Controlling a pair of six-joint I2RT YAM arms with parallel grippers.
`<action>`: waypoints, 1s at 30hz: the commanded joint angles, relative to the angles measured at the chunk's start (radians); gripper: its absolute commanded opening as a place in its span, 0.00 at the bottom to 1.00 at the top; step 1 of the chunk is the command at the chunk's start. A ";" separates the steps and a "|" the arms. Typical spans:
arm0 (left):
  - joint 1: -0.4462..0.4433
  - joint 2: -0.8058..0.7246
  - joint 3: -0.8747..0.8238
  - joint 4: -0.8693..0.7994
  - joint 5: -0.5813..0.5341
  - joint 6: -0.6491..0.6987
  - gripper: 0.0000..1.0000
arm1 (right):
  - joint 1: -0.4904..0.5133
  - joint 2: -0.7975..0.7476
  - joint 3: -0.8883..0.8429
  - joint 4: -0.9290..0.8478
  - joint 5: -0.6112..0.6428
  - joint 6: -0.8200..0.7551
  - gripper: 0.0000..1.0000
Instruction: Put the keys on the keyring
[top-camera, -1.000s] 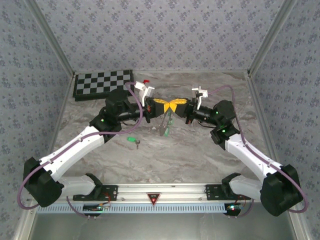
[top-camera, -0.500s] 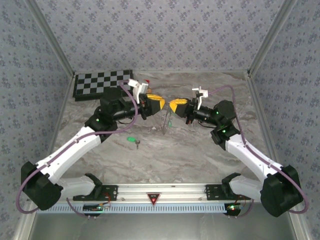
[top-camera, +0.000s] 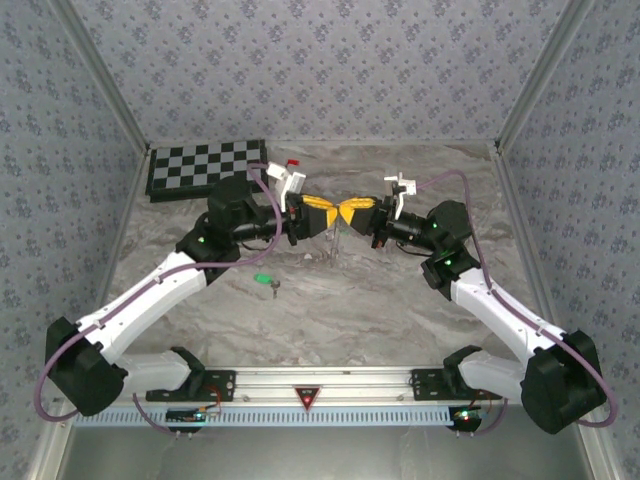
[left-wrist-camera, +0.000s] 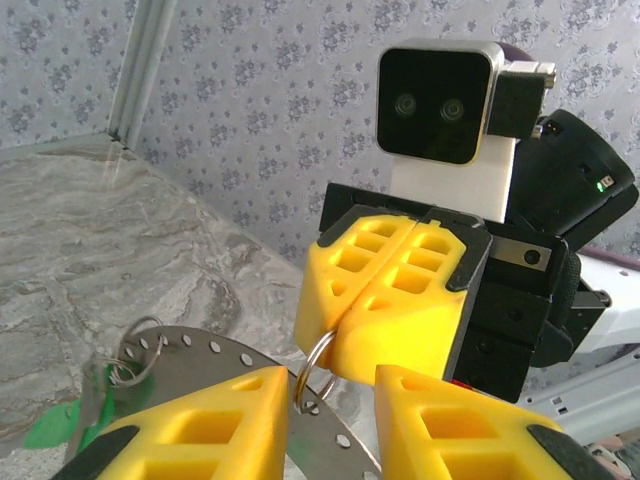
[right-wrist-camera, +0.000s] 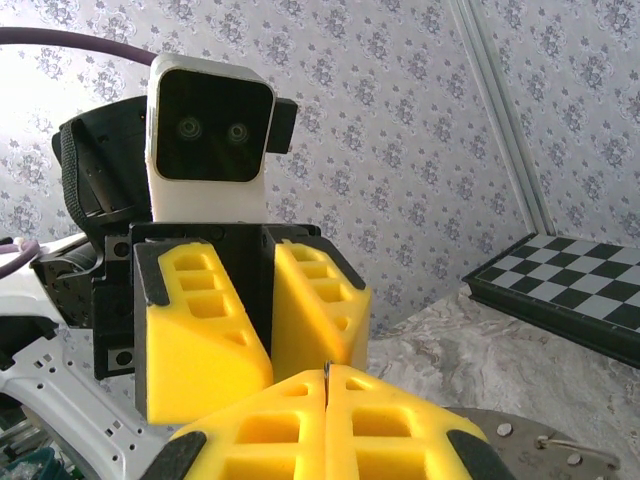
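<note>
The keyring, a flat grey plate with small holes along its rim, hangs in mid-air under the two grippers. A thin wire loop runs through one of its holes, and my right gripper is shut on that loop. My left gripper is open, its fingers standing on either side of the loop without pinching it. Another small loop on the plate carries a green-headed key. A second green key lies on the table below the left arm. In the top view, the left gripper and right gripper meet tip to tip.
A chessboard lies at the back left of the marble table. Patterned walls close in the back and both sides. A small red piece sits near the back wall.
The left gripper was shut against the right one, then drew back to the left and opened. It has now come back to the right gripper, still open. The right arm has not moved.
</note>
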 joint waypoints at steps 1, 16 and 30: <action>-0.003 0.011 0.011 0.023 0.027 0.017 0.28 | 0.004 -0.012 0.031 0.049 -0.009 0.014 0.00; -0.022 0.022 0.038 0.020 0.026 0.036 0.00 | 0.005 -0.016 0.025 0.034 -0.006 0.005 0.00; 0.003 0.012 0.185 -0.423 -0.101 0.326 0.00 | -0.053 -0.188 0.054 -0.514 0.143 -0.299 0.39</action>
